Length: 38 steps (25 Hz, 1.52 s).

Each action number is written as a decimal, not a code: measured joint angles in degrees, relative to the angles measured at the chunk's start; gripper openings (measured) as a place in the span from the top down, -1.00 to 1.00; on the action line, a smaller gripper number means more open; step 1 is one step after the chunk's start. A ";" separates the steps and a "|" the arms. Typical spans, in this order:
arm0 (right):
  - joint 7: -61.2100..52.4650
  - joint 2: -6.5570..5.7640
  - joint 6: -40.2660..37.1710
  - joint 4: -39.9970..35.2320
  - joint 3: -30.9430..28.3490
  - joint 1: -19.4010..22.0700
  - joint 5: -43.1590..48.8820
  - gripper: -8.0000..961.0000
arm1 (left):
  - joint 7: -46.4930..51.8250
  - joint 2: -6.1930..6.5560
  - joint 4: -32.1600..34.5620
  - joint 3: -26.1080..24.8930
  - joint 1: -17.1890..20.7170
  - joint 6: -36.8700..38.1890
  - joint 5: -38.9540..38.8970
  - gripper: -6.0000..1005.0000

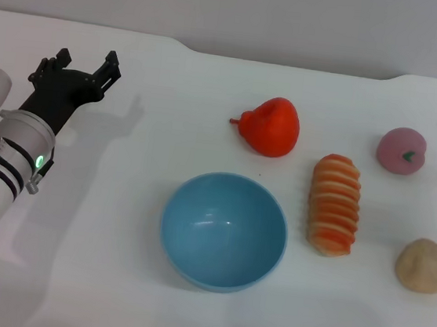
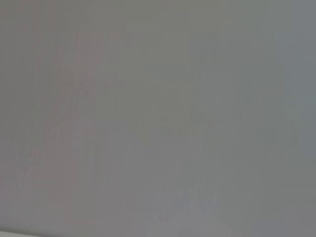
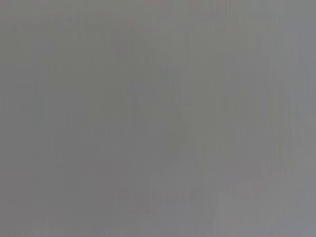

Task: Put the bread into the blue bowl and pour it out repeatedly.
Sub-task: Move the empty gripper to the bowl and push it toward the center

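On the white table (image 1: pixel 111 277) lie a red pear-shaped toy (image 1: pixel 270 127) at centre rear, a pink peach (image 1: pixel 401 150) far right, and a beige lump (image 1: pixel 423 266) nearer, well apart.

Bowl (image 1: pixel 223 231) sitting lower centre of the head view, nothing in it. Bread (image 1: pixel 335 204) just right of it, lying lengthwise, not touching. Pear-shaped toy (image 1: pixel 269 127) above, between those two. Round fruit toy (image 1: pixel 401 150) upper right, small lump (image 1: pixel 423 266) lower right. Left gripper (image 1: pixel 85 69) way off upper left.
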<state>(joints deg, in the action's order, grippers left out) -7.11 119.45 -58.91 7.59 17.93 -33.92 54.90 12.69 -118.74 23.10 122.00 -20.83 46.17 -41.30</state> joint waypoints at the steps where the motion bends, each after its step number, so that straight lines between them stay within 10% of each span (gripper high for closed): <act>1: 0.00 0.00 0.01 0.00 0.00 0.03 0.01 0.15 | 0.00 0.00 0.00 -0.01 0.00 -0.04 -0.01 -0.65; 11: 0.00 -0.02 0.03 -0.32 0.00 0.04 0.04 0.15 | 1.23 -0.10 0.26 0.27 0.13 0.47 -0.01 -0.65; 20: 0.14 -0.09 0.03 -0.93 0.03 -0.07 0.04 0.15 | 11.08 2.62 2.56 0.12 -5.23 -2.60 2.87 -0.65; 26: 0.17 -0.09 0.03 -0.93 0.02 0.45 0.04 0.16 | 17.62 7.36 16.02 -1.10 -8.56 -25.34 14.46 -0.65; 29: 0.32 -0.09 0.03 -0.92 0.00 0.67 0.04 0.16 | 16.50 8.86 33.96 -5.25 -6.36 -49.56 23.39 -0.65; 33: 0.41 -0.09 0.02 -0.91 -0.01 0.70 0.03 0.16 | 8.44 7.92 47.27 -9.97 -2.96 -68.05 25.32 -0.65; 38: 0.44 -0.09 0.01 -1.14 0.00 0.61 -0.05 0.16 | -10.13 1.57 62.36 -18.87 2.64 -89.02 24.13 -0.65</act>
<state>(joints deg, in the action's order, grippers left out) -6.67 119.36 -58.90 6.45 17.93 -33.31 54.85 2.56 -117.17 85.46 103.13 -18.19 -42.85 -17.17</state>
